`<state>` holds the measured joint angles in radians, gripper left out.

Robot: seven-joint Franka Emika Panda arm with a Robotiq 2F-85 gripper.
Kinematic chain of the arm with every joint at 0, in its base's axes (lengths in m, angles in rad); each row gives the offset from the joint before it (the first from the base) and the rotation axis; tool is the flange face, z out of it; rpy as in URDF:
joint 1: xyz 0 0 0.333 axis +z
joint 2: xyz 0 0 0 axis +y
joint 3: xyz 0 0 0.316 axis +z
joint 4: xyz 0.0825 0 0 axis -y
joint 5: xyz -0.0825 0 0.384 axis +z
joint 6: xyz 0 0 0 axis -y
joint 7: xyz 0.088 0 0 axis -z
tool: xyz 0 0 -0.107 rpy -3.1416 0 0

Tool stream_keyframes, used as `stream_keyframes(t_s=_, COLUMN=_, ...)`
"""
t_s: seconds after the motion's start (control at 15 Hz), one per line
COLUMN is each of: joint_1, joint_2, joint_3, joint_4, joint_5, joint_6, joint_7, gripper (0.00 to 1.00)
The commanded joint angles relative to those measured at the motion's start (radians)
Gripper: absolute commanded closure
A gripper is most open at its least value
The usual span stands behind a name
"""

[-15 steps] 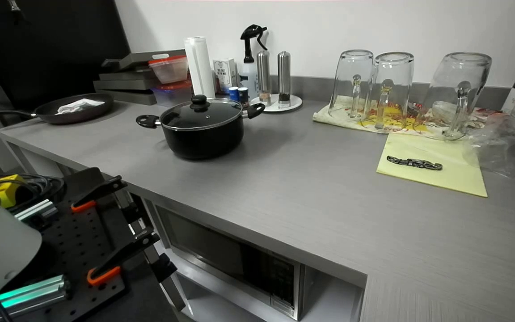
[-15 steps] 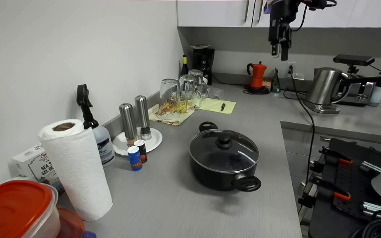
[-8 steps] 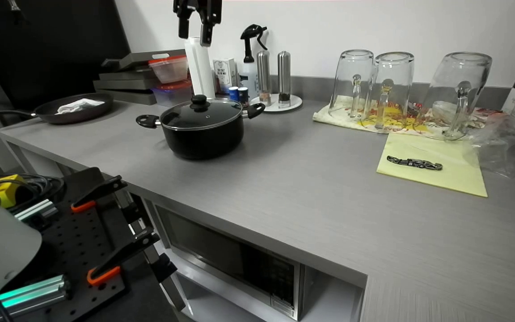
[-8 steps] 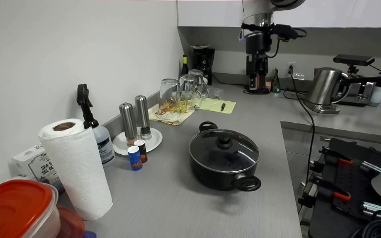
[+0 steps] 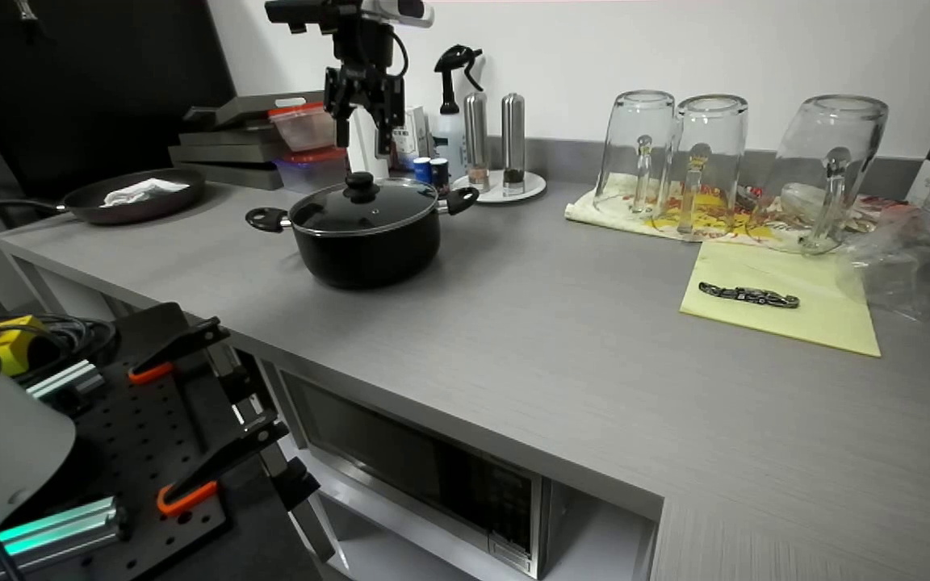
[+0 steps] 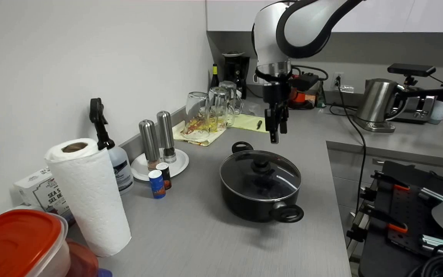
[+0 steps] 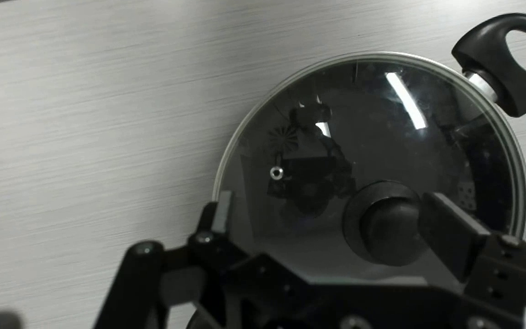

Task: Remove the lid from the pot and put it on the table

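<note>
The glass lid with its black knob rests on the black pot. In an exterior view the lid also sits flat on the pot. The pot stands on the grey table. My gripper is open and empty, pointing down, with its fingertips a little above the knob. In an exterior view the gripper hangs above the lid's far side. In the wrist view the knob shows between the spread fingers, close to the right finger.
A paper towel roll, a spray bottle and steel grinders on a white plate stand along the wall. Upturned glass mugs stand on a cloth further along. A frying pan lies at the table's far end.
My gripper has come down from high up, moving towards the pot in an exterior view, to above the lid. It stays open. The pot and lid have not moved.
</note>
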<state>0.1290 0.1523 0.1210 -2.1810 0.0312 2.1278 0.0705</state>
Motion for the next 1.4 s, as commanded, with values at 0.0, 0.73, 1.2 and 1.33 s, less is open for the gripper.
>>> stream_keyframes(t_s=0.0, joint_1=0.028, joint_2=0.077, joint_3=0.01, joint_4=0.052, joint_5=-0.039, joint_6=0.038, joint_7=0.027, gripper=0.0)
stream_keyframes(t_s=0.73, joint_1=0.077, joint_2=0.194, joint_3=0.034, joint_4=0.129, joint_5=-0.033, joint_6=0.074, joint_7=0.005, gripper=0.0)
stream_keyframes(t_s=1.2, joint_1=0.08, joint_2=0.221, joint_3=0.032, joint_4=0.146, joint_5=-0.032, joint_6=0.074, joint_7=0.0, gripper=0.4)
stream_keyframes(t_s=1.33, joint_1=0.08, joint_2=0.225, joint_3=0.032, joint_4=0.15, joint_5=-0.032, joint_6=0.075, joint_7=0.0, gripper=0.55)
